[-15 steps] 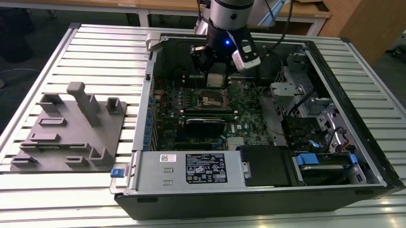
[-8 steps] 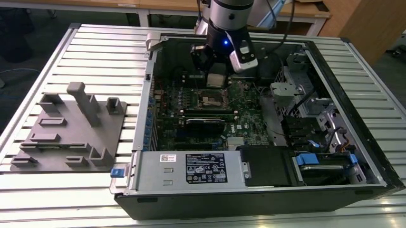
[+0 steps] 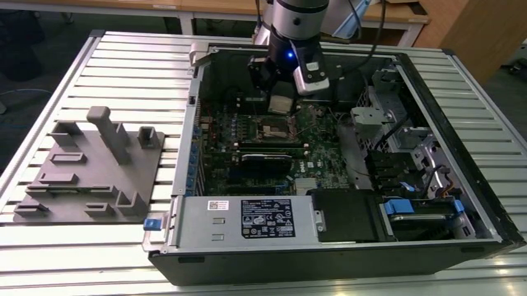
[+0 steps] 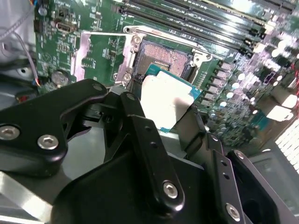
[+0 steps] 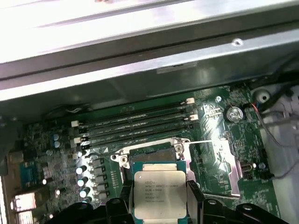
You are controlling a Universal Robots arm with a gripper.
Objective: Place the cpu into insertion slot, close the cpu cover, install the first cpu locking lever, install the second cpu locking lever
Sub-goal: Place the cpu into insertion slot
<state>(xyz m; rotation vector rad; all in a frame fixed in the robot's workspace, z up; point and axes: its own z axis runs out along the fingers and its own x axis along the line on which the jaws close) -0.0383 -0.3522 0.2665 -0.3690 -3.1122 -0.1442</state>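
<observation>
My gripper (image 3: 281,103) hangs inside the open computer case and is shut on the cpu (image 5: 160,194), a flat square chip with a silver-grey top. Both wrist views show its black fingers (image 4: 136,114) pinching two opposite edges of the cpu (image 4: 164,99). The chip is held a little above the insertion slot (image 4: 161,58), partly over its near edge and apart from it. The slot (image 3: 276,128) is a square socket with a dark centre on the green board. The cpu cover (image 4: 85,51), a silvery frame with a square window, lies flipped open beside the slot.
Long memory slots (image 5: 135,126) run beside the socket. A black card (image 3: 268,159), the power supply (image 3: 247,216) and drive bays (image 3: 411,179) crowd the case. A grey fixture block (image 3: 91,166) stands on the slatted table at the exterior view's left.
</observation>
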